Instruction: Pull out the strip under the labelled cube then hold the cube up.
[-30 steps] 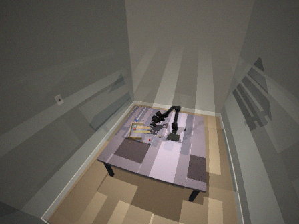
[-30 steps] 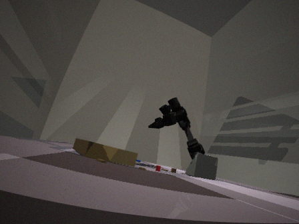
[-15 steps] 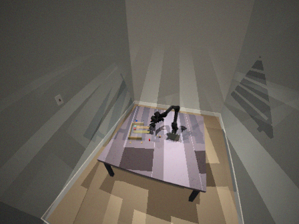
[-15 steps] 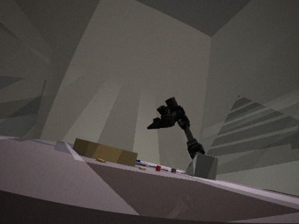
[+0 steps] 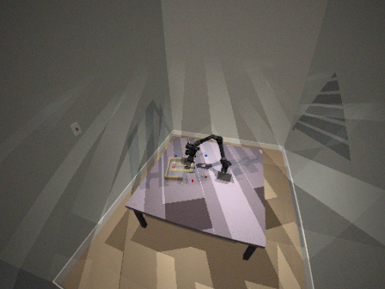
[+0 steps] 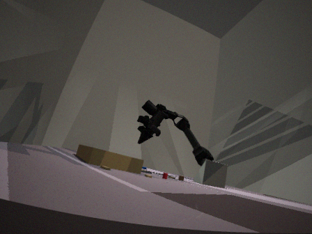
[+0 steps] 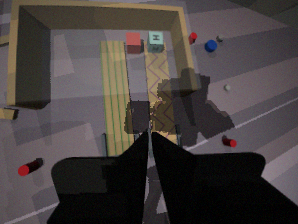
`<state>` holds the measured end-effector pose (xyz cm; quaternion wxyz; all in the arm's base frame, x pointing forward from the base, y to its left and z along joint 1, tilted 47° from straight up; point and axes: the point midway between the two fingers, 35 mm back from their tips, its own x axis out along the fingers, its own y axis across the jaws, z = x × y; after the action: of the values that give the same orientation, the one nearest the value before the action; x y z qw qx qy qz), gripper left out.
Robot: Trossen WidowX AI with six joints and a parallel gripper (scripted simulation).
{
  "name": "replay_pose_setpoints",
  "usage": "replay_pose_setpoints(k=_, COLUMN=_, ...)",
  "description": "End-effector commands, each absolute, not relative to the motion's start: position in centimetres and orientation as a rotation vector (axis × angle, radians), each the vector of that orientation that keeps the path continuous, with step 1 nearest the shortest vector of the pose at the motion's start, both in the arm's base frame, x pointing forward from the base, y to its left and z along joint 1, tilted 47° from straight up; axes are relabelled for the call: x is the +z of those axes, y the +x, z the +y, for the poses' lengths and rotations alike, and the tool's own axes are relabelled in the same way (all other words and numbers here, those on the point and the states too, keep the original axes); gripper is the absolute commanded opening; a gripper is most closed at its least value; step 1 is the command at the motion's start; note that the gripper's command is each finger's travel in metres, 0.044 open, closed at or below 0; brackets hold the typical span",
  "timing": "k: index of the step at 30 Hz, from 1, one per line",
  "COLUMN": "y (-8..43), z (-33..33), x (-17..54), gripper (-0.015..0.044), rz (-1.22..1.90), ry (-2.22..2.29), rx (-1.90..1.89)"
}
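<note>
The labelled cube [image 7: 156,41], pale teal with a dark H, sits on the far end of a tan strip [image 7: 158,64] with purple zigzags. A plain red cube [image 7: 133,42] [image 5: 174,166] stands just left of it, by the far end of a greyish band; whether that band is a strip is unclear. Left of that lies a yellow strip [image 7: 114,85] with green lines. My gripper [image 7: 150,133] [image 6: 139,143] is shut and empty, in the air above the near part of the strips. Its fingers and shadow hide parts of the near ends.
A wooden walled frame [image 7: 95,21] [image 6: 115,161] [image 5: 174,178] surrounds the far part of the strips and is open toward me. Thin dark uprights flank the near ends. Outside lie red cylinders [image 7: 24,170] [image 7: 230,143], a blue piece [image 7: 211,46] and a small pale ball [image 7: 227,87].
</note>
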<state>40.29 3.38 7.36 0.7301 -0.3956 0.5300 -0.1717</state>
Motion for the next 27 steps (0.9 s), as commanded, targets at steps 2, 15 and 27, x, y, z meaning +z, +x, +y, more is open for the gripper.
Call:
replay_pose_setpoints(k=2, y=41.9, z=-1.0, x=7.6, gripper=0.0, rz=1.399, ry=-0.843, rx=-0.433)
replay_pose_setpoints(k=15, y=42.1, z=-4.0, x=7.7, gripper=0.0, rz=1.579, ry=-0.823, rx=-0.451)
replay_pose_setpoints(k=27, y=42.1, z=-5.3, x=6.4, gripper=0.0, rz=1.579, ry=-0.823, rx=-0.45)
